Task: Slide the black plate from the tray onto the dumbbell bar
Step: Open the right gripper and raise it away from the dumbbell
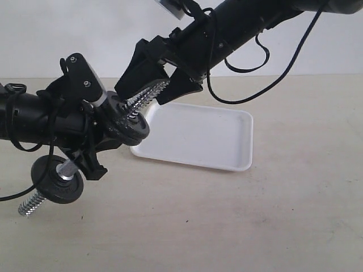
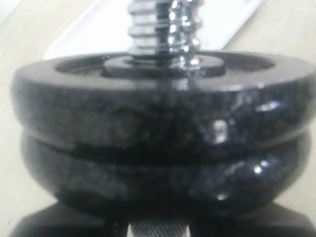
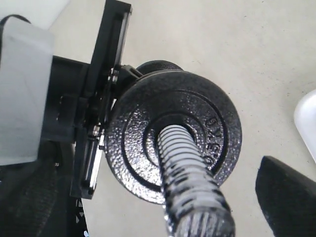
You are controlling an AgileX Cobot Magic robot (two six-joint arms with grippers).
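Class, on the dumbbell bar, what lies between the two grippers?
Two stacked black plates; the exterior view places them, the left wrist view shows both.

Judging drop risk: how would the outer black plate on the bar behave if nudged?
Likely heavy for its size: the black plate looks like cast iron. No nut shows on the dumbbell bar, so it may slide off if that end dips.

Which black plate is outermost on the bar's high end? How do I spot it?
Find the white tray; beside it the left gripper holds the shiny dumbbell bar tilted. Two plates are stacked at its high end. Yours is the outer black plate, nearest the threaded tip between the fingers of the open right gripper, unlike the lone plate down low.
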